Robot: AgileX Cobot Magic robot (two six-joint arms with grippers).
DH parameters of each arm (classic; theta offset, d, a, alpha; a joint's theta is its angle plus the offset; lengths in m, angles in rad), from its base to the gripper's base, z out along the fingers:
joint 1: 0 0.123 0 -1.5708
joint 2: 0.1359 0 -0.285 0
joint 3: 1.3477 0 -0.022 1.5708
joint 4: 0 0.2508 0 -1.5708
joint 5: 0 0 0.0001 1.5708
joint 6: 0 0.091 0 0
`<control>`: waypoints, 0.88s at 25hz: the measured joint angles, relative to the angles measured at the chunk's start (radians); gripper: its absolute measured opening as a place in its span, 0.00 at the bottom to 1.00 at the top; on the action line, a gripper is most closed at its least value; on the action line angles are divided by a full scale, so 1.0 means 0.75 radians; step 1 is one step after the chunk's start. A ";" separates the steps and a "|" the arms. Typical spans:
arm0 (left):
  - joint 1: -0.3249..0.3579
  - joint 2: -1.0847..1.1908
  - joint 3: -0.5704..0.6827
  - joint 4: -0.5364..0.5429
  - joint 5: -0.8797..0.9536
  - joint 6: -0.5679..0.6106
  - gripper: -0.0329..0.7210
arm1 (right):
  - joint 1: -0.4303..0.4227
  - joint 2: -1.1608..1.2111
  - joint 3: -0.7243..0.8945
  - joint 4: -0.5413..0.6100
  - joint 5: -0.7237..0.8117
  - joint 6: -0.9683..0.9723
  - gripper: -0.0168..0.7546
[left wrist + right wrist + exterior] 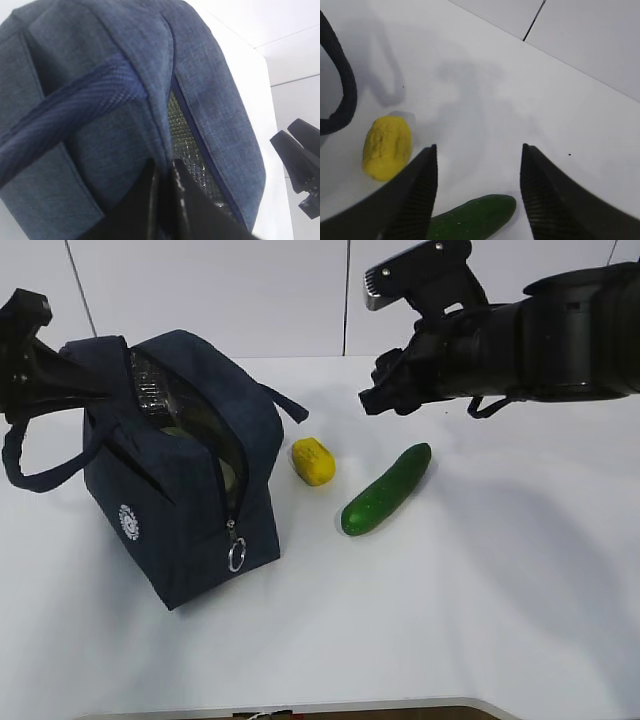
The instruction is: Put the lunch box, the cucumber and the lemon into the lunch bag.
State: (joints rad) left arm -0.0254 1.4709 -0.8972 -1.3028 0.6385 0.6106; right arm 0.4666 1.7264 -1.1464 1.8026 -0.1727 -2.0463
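Note:
The navy lunch bag (190, 490) stands tilted at the left with its zipper open and silver lining (187, 140) showing. A pale green surface inside the opening (176, 430) looks like the lunch box lid. My left gripper (162, 167) is shut on the bag's fabric edge at the opening, and it shows at the far left of the exterior view (95, 380). The lemon (314, 461) and the cucumber (386, 489) lie on the table right of the bag. My right gripper (479, 146) hangs open above them, with the cucumber's tip (475, 217) below its jaws and the lemon (387, 146) to the left.
A bag strap (340, 85) loops over the table beside the lemon. The zipper's ring pull (236, 555) hangs at the bag's front corner. The white table (480, 590) runs to a wall at the back and an edge at the front.

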 joint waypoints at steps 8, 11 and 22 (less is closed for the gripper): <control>0.000 0.000 0.000 0.000 0.010 0.002 0.03 | 0.000 0.000 0.000 0.003 -0.003 0.071 0.58; 0.000 0.000 0.000 0.000 0.011 0.002 0.03 | 0.000 0.000 0.000 0.003 -0.003 0.082 0.58; 0.000 0.000 0.000 0.000 0.014 0.002 0.03 | 0.000 0.000 0.000 0.006 -0.003 0.210 0.58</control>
State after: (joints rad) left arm -0.0254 1.4709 -0.8972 -1.3028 0.6491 0.6118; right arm 0.4666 1.7264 -1.1464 1.8069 -0.1753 -1.8890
